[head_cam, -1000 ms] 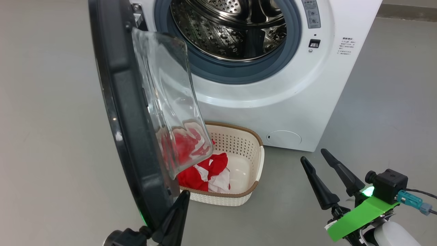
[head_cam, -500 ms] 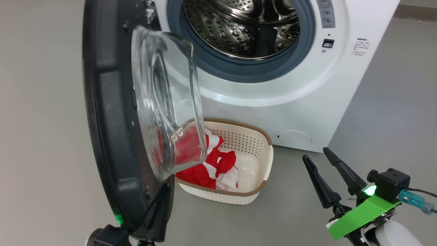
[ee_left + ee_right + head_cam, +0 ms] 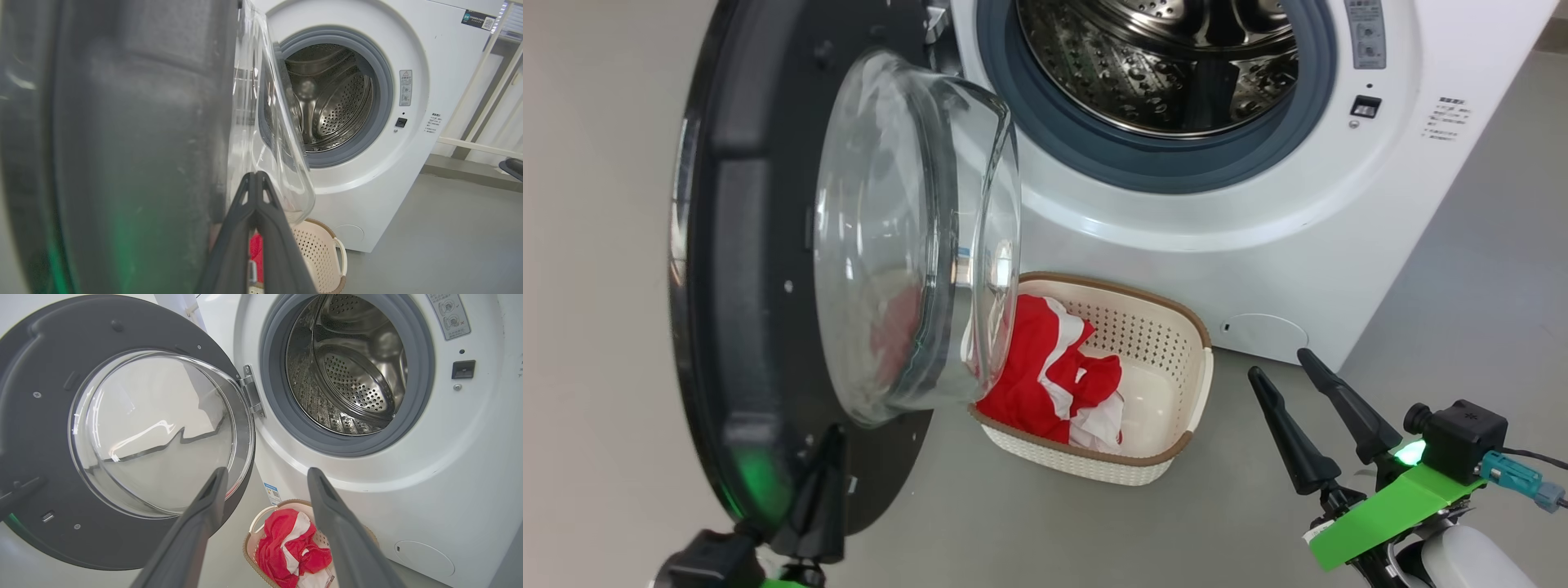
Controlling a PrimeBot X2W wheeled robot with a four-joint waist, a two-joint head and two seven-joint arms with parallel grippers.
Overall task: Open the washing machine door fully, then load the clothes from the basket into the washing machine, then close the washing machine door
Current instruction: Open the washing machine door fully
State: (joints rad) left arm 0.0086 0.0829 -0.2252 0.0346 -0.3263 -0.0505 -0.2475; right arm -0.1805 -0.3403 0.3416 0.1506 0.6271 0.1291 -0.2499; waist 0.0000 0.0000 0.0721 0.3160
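Here, left fingers (image 3: pixel 823 490) tight together, empty, by glossy round black door (image 3: pixel 743 245); right fingers (image 3: pixel 1294 445) wide apart, empty.

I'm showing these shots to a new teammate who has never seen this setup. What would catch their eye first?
The big black washing machine door with its bulging glass window stands open at the head view's left, beside the shiny perforated drum of the white washing machine. Below, the bright red clothes lie in the cream basket in front of the machine.
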